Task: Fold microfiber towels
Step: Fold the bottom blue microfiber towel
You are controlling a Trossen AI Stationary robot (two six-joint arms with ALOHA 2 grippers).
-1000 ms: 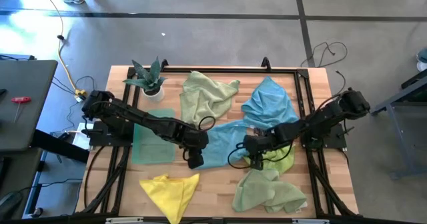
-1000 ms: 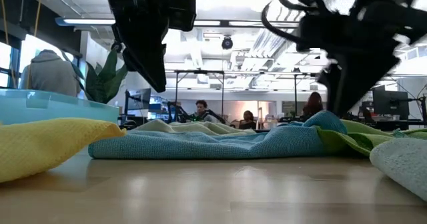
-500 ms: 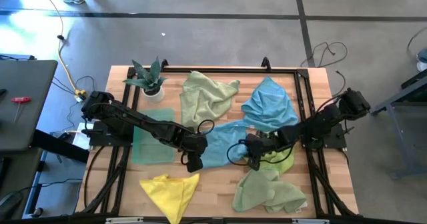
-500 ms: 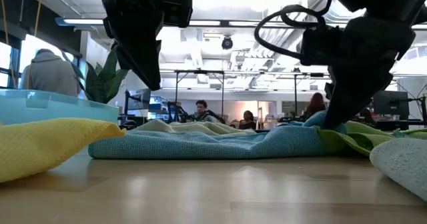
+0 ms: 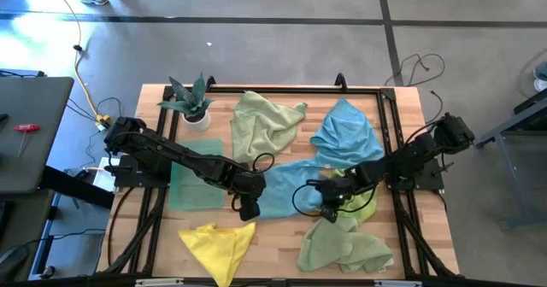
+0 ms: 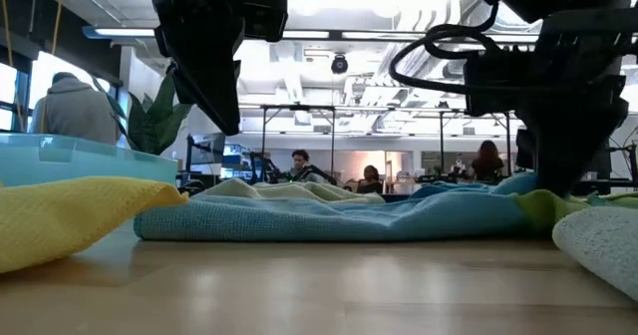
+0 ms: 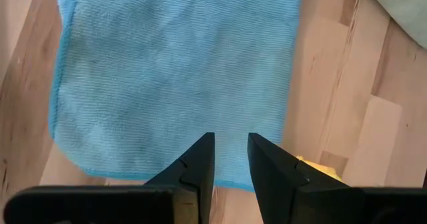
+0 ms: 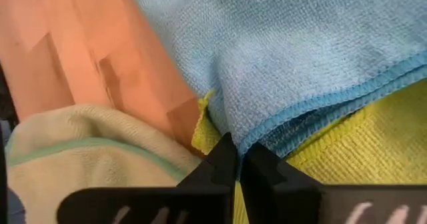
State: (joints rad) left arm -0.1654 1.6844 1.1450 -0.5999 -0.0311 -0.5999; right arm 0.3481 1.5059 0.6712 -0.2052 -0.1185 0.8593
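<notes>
My right gripper (image 8: pixel 235 159) is pinched shut on the stitched hem of the sky-blue towel (image 5: pixel 286 183), at table centre, about four o'clock of that cloth. The hem lies over a bright yellow-green towel (image 8: pixel 347 134); a pale green towel (image 8: pixel 80 151) sits just beside it on the bare wood. My left gripper (image 7: pixel 231 159) hangs above the blue towel's opposite edge at about seven o'clock, fingers (image 7: pixel 200 161) set narrow with a slim gap, holding nothing. Around the table: another pale green towel (image 5: pixel 265 120) at twelve o'clock, a second blue one (image 5: pixel 346 133) at two, a yellow towel (image 5: pixel 215 240) at seven, a teal plastic bin at nine, beside the potted plant (image 5: pixel 190 99).
</notes>
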